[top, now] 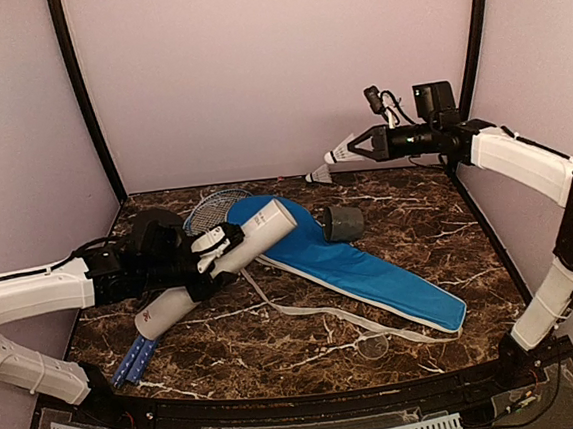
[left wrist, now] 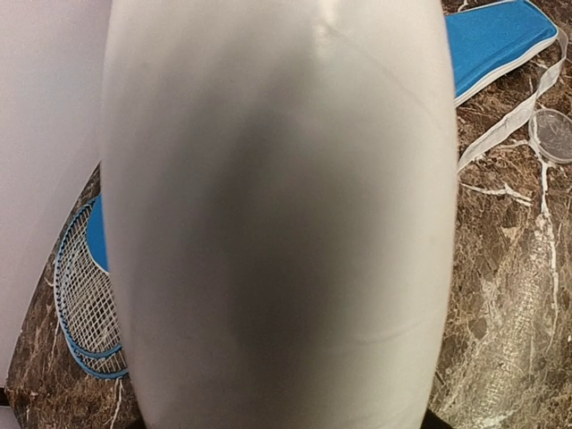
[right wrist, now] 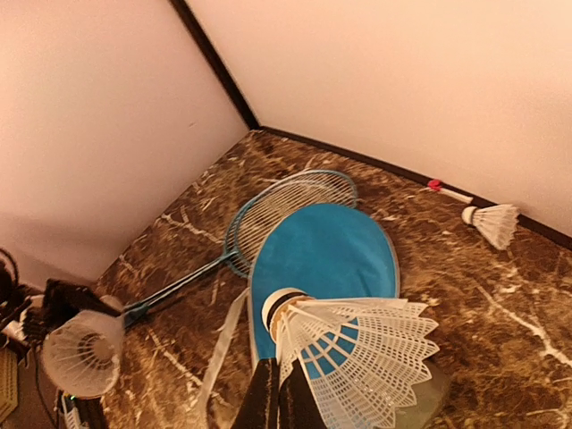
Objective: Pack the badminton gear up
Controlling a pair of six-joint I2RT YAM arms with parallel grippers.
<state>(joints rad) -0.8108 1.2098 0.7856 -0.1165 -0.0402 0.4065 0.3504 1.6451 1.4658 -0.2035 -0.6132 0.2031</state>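
Left end effector [top: 213, 259] is nearest my bases, clamped round the middle of the white tube [top: 232, 259]. The tube fills the left wrist view. Its long axis runs diagonally: butt end near-left, mouth far-right. I can't tell whether the butt touches the surface [top: 229, 365].

The rackets [top: 214, 209] lie under the tube. Their heads poke out from beneath the blue bag [top: 372, 272] and their handles end by the left base. The bag lies flat mid-surface, wide end far-left, narrow end near-right. The dark cap [top: 343, 223] sits on the bag just beyond the tube mouth, so the tube is uncapped.

Further out, right end effector [top: 354, 150] is up in the air at far right. Its fingers are pressed together on the held shuttlecock [top: 339, 153], apparently by the skirt.

Key relation: the tube mouth lies to the left of that end effector, nearer my bases and lower. In the right wrist view the mouth faces back at me from lower left, open.

My read: the right arm carries the shuttlecock down-left onto the tube axis, cork first, while the left only holds the tube steady.

Farthest out, the loose shuttlecock [top: 318, 176] lies on the surface by the back wall. It is nearer the right arm.
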